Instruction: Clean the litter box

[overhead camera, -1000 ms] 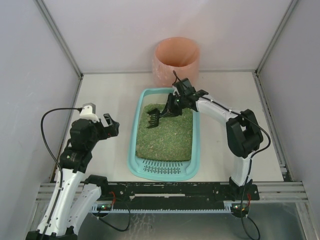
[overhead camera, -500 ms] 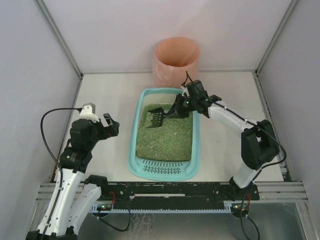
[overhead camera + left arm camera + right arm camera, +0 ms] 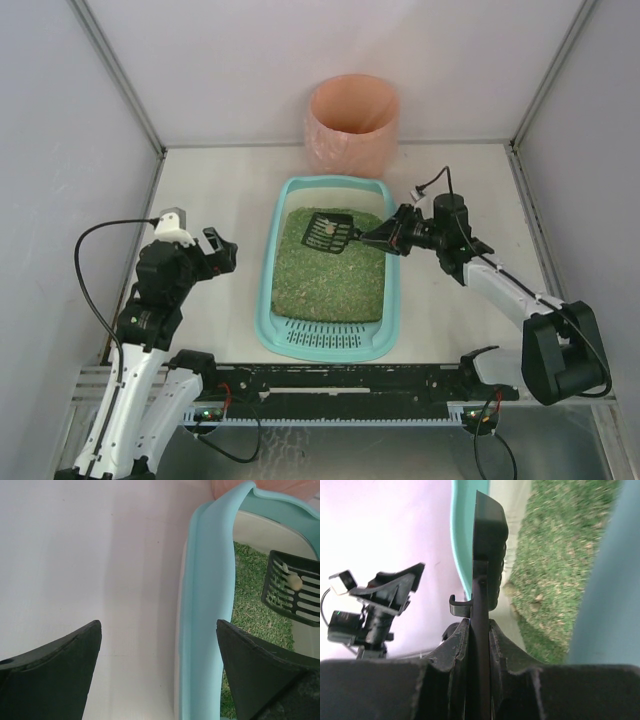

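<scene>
The teal litter box [image 3: 266, 280] lies in the middle of the table, green-brown granules inside, slotted grate at its near end. My right gripper [image 3: 388, 238] is shut on the handle of the black slotted scoop [image 3: 327, 231], held level above the box's far end with a pale lump on it. In the right wrist view the scoop [image 3: 489, 545] stands edge-on between my fingers [image 3: 454, 645]. My left gripper [image 3: 222, 250] is open and empty, left of the box. In the left wrist view the box rim [image 3: 209, 610] runs up between my fingers [image 3: 60, 670], and the scoop [image 3: 292, 587] shows at the right.
A round pink-orange bin [image 3: 353, 123] stands at the back, just beyond the box's far end. White walls close the table in at the back and both sides.
My right arm has swung right and up, lifting the scoop out of the granules. The scoop has turned level, now with a pale lump on it. My left arm has barely moved.
</scene>
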Available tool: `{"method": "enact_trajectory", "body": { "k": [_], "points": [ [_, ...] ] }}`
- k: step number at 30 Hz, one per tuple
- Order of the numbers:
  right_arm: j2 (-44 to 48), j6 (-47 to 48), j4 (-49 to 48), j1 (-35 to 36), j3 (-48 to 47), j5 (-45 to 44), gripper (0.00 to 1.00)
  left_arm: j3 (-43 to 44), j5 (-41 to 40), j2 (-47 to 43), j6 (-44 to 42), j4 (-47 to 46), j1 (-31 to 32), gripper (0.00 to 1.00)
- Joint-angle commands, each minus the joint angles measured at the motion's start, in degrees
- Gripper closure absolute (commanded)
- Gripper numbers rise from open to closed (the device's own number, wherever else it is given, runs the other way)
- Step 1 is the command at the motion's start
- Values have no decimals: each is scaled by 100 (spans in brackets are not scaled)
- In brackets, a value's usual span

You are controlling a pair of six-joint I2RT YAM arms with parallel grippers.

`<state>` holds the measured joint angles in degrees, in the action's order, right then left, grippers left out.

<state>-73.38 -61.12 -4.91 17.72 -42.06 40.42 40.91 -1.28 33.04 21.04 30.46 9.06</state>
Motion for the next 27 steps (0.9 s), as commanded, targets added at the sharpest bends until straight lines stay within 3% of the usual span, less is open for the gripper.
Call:
{"method": "enact_trajectory", "body": {
  "k": [1, 3, 5, 7, 9, 12, 15, 18, 20, 23, 27],
  "points": [
    [189, -515, -1177, 187, 17, 626, 100, -75, -74, -67, 52, -177, -48, 0],
    [375, -554, -1121, -119, 314, 475, 100, -95, -158, -70, 26, -166, -53, 0],
    [540, -1051, -1718, -341, 744, 371, 100, -116, -177, -67, 40, -170, -46, 0],
    [478, -1201, -1979, -131, 715, 524, 100, -126, -169, -63, 41, -179, -51, 0],
    [353, -816, -1627, 79, 404, 736, 100, -119, -201, -54, 30, -172, -52, 0],
    [523, -772, -1299, -312, 640, 471, 100, -107, -229, -66, 23, -156, -45, 0],
    [566, -1167, -1875, -339, 830, 520, 100, -148, -235, -98, 40, -158, -48, 0],
    [524, -680, -1330, -95, 506, 569, 100, -121, -232, -54, 32, -180, -53, 0],
    [644, -557, -1041, -352, 618, 376, 100, -99, -229, -29, 24, -177, -49, 0],
    [758, -1003, -1564, -496, 914, 292, 100, -123, -232, -66, 30, -173, -49, 0],
    [552, -292, -677, -226, 230, 419, 100, -112, -226, -65, 10, -202, -47, 0]
  ]
}}
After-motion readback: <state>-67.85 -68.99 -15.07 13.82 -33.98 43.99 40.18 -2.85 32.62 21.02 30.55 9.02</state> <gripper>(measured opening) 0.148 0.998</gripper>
